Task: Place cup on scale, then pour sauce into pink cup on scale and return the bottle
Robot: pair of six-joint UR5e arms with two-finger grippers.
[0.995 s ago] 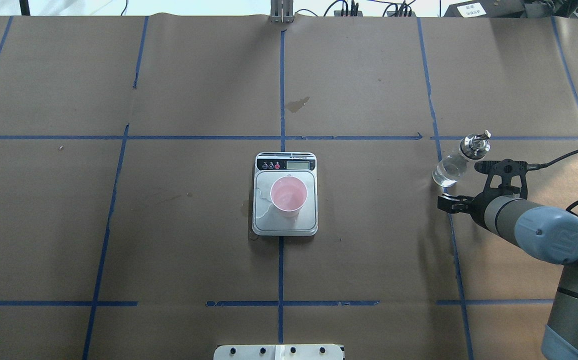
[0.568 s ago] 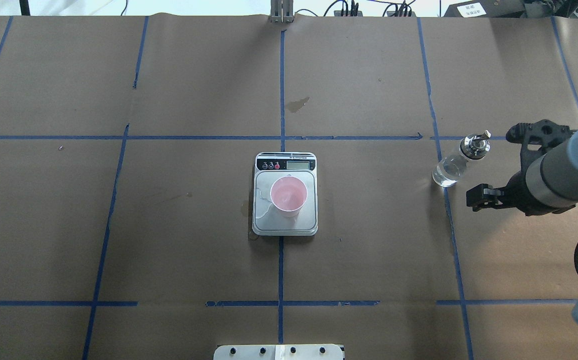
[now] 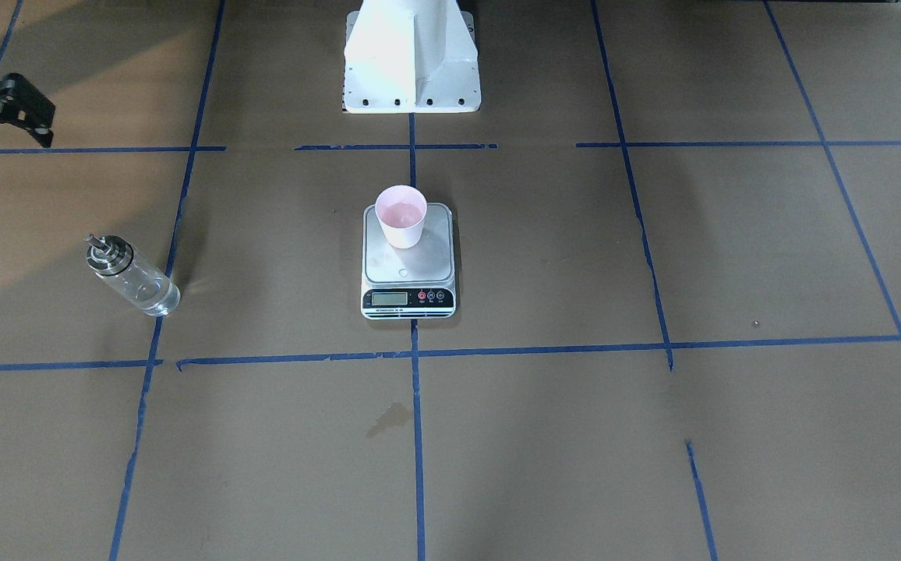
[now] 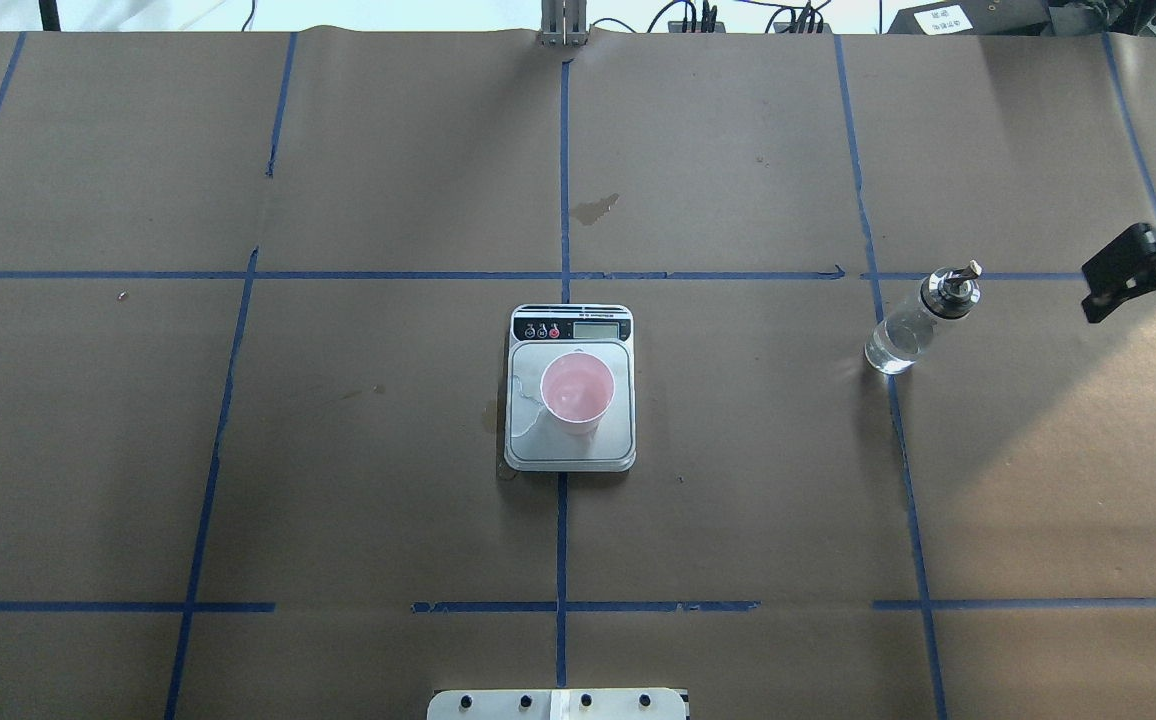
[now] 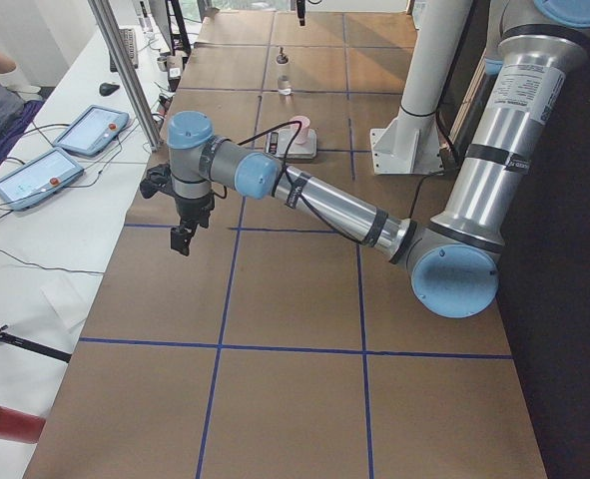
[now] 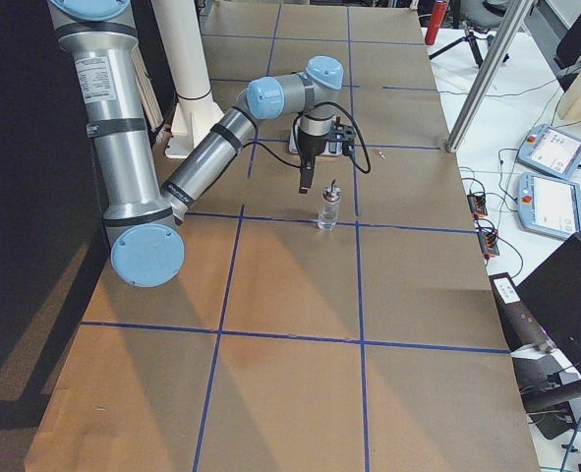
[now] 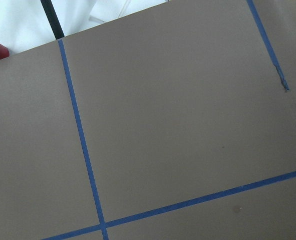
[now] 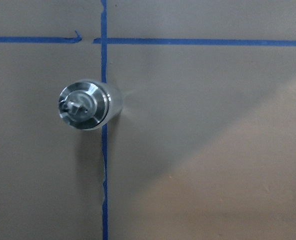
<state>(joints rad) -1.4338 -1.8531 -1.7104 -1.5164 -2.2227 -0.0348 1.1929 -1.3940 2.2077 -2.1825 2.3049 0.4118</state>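
The pale pink cup (image 4: 576, 390) stands upright on the scale (image 4: 613, 445) at the table's middle, toward the plate's edge away from the display; it also shows in the front view (image 3: 401, 216). The clear glass bottle (image 4: 913, 325) with its metal spout stands upright on the paper to the right, alone; the right wrist view sees it from above (image 8: 85, 105). My right gripper (image 4: 1153, 300) is open and empty at the view's right edge, raised and well clear of the bottle. My left gripper (image 5: 182, 239) hangs over the table's left end; it is open and empty.
The white robot base (image 3: 411, 62) stands on the near side of the scale. A dark stain (image 4: 595, 208) marks the brown paper beyond the scale. Blue tape lines cross the table. Tablets (image 5: 85, 130) lie on a side bench past the far edge.
My right gripper has drawn away from the bottle, moving right and farther back toward the view's edge. The bottle, cup and scale have not moved.
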